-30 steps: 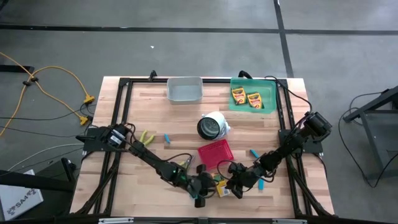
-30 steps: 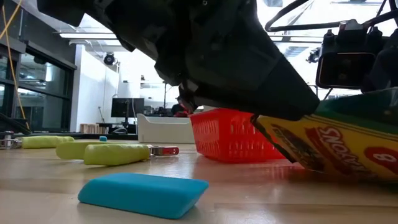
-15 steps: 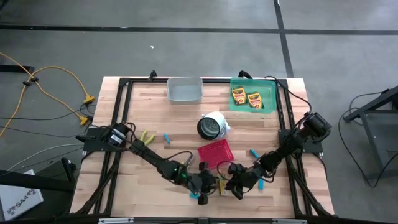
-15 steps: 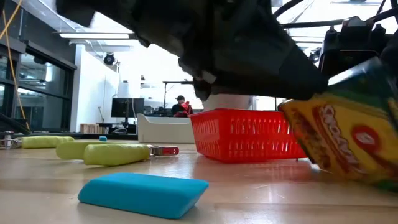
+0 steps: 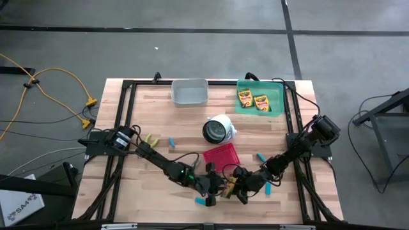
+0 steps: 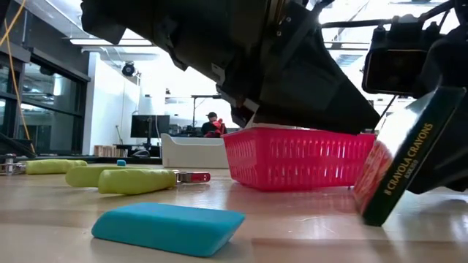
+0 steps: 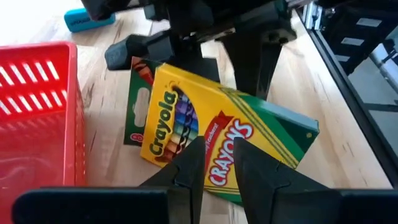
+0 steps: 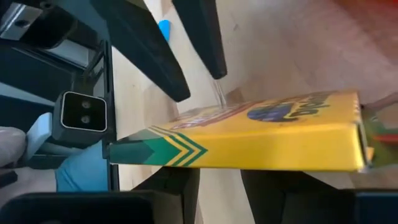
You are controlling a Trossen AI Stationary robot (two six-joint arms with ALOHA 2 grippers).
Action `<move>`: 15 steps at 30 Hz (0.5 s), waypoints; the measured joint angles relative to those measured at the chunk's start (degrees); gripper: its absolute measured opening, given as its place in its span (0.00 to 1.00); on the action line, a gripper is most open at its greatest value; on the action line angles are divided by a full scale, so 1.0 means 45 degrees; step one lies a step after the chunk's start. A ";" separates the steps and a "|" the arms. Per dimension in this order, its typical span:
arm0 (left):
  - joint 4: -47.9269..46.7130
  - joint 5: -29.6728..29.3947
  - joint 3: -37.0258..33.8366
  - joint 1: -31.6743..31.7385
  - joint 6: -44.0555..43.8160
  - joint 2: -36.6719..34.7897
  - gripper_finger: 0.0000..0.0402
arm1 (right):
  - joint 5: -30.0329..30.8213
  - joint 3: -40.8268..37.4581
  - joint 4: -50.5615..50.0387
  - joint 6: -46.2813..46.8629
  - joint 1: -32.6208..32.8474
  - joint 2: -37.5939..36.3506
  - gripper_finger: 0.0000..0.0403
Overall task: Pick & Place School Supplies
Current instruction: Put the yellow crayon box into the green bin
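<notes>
Wood-slat table w/ black frame rails fills most of the high view; grey floor all round. Near the far edge: grey bin and green tray w/ two crayon boxes already in it. White cylinder mid-table, red basket just in front of it.

Both arms meet at the near edge, just beside the basket. Third crayon box is there, tilted up on one edge in the low view, not lying flat. Right gripper is behind its yellow face. Left gripper sits over the same box w/ fingers nearly together; can't tell if it actually pinches the card or just hovers.

Handling, my read: light, thin cardboard, glossy so a bit slippery, crushes if squeezed hard. Best grip across the narrow sides near the middle, not at the flap end.

Room: basket wall is close on one side, near table edge on the other, so lift straight up first, then carry over basket and cylinder to the tray. Pliers and blue blocks lie well apart, no obstacle.
</notes>
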 joint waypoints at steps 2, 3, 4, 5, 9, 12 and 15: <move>-0.0023 0.0035 0.0000 -0.0008 -0.0029 0.0000 0.20 | -0.0002 0.0000 -0.0002 0.0000 0.0002 0.0000 0.26; -0.0007 0.0056 0.0000 -0.0014 -0.0030 0.0000 0.20 | -0.0006 0.0000 -0.0015 0.0000 0.0002 0.0000 0.26; -0.0007 0.0094 0.0000 -0.0021 -0.0033 -0.0005 0.20 | -0.0010 0.0000 -0.0019 -0.0001 0.0002 0.0000 0.26; -0.0033 0.0127 0.0000 -0.0026 -0.0059 -0.0005 0.20 | -0.0010 0.0000 -0.0015 -0.0009 0.0002 0.0000 0.26; -0.0375 0.0270 0.0000 -0.0030 -0.0155 -0.0009 0.20 | 0.0109 0.0000 -0.0019 -0.0090 0.0007 0.0000 0.26; -0.0476 0.0500 0.0000 -0.0030 -0.0392 -0.0010 0.20 | 0.0127 -0.0005 -0.0024 -0.0092 0.0007 0.0000 0.26; -0.0432 0.0516 0.0000 -0.0041 -0.0404 -0.0010 0.20 | 0.0131 -0.0005 -0.0024 -0.0092 0.0007 0.0000 0.26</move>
